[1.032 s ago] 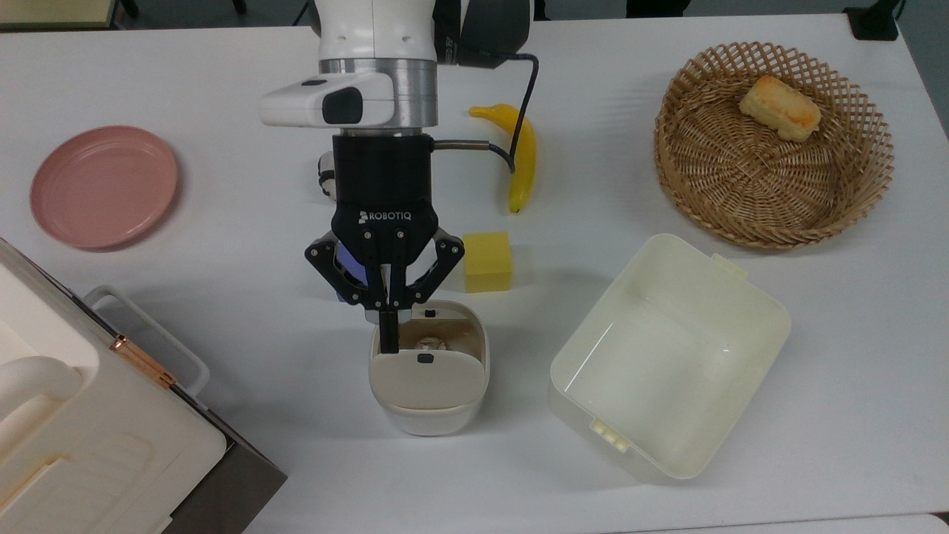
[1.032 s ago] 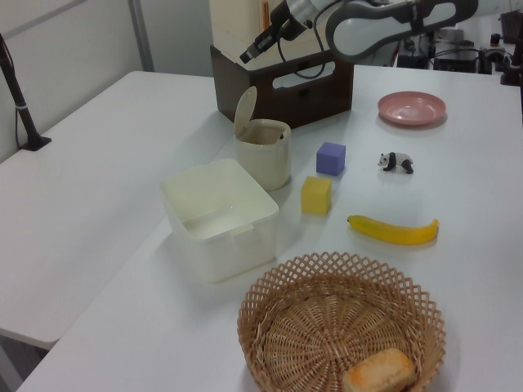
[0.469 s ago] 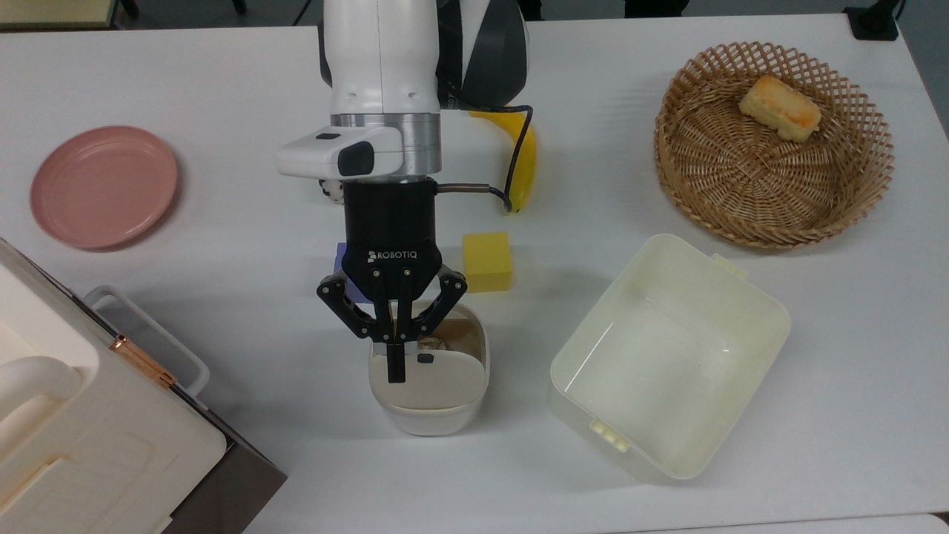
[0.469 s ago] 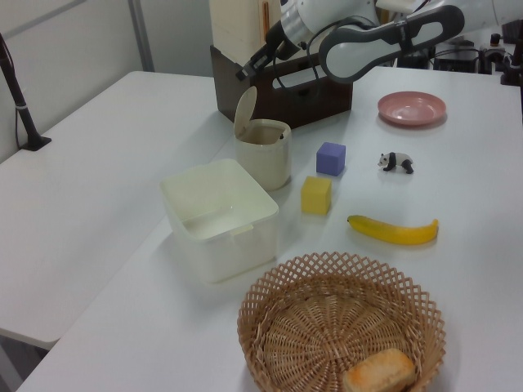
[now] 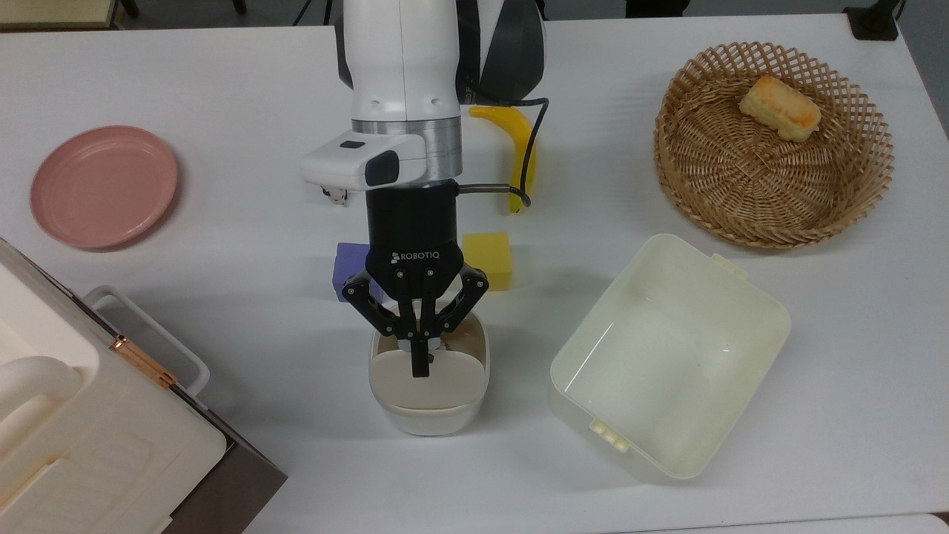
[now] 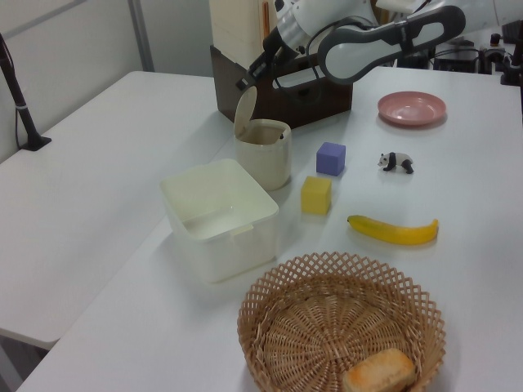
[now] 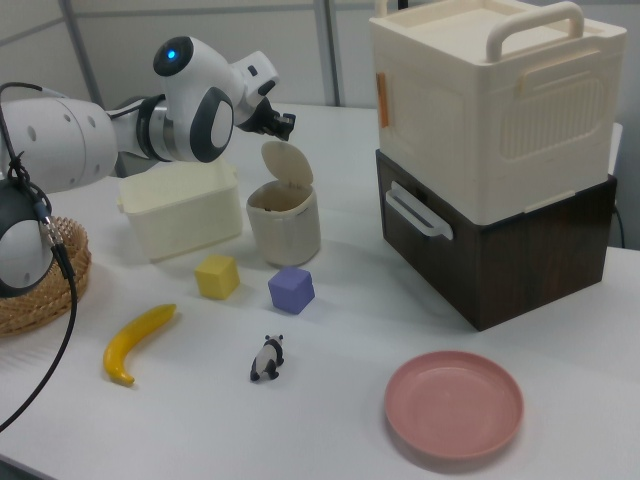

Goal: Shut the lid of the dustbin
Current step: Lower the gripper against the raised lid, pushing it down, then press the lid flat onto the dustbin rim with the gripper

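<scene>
The dustbin [image 5: 426,417] is a small beige bin at the middle of the table, also seen in the left view [image 6: 264,155] and right view [image 7: 284,225]. Its lid [image 6: 244,110] stands up open at the bin's rim, tilted slightly back [image 7: 288,163]; from above it shows as a beige flap [image 5: 445,380]. My gripper [image 5: 420,362] is shut with nothing in it. It points down over the bin, with its fingertips just above the lid's upper edge [image 6: 243,82] [image 7: 284,125]. Whether they touch the lid I cannot tell.
A purple cube [image 5: 347,271] and a yellow cube [image 5: 489,258] lie just behind the bin. A cream tub [image 5: 652,348] stands on the top view's right. Around are a banana [image 5: 519,141], a wicker basket [image 5: 671,174], a pink plate [image 5: 104,185], a panda toy [image 6: 395,162] and a white case [image 5: 89,423].
My gripper has moved toward the top view's right and come down closer over the bin, nearer the lid's upper edge. The lid still stands open.
</scene>
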Robot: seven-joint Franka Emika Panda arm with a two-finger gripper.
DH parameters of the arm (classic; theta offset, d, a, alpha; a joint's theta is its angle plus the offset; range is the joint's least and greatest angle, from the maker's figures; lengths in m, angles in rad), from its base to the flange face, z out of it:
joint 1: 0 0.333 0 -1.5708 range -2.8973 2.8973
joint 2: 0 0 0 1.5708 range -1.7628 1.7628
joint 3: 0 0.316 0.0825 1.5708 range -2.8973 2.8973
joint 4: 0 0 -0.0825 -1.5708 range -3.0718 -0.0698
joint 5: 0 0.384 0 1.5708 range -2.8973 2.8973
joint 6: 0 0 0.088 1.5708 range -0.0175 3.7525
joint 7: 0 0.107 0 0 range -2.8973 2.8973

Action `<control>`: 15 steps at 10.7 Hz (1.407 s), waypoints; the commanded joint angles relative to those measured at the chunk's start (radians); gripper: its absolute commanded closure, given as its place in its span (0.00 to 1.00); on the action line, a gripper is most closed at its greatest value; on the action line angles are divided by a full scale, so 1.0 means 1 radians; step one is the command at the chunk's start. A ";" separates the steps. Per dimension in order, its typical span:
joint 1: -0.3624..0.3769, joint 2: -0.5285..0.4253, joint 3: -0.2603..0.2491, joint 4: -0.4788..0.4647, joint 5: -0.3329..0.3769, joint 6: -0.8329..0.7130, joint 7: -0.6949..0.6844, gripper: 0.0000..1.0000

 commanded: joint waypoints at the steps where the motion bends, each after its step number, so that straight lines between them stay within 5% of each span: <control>1: 0.016 -0.028 -0.001 0.003 -0.002 -0.142 -0.006 1.00; 7: 0.018 -0.048 -0.003 -0.005 -0.004 -0.334 -0.004 1.00; 15: 0.032 -0.010 -0.001 -0.084 -0.002 -0.344 -0.003 1.00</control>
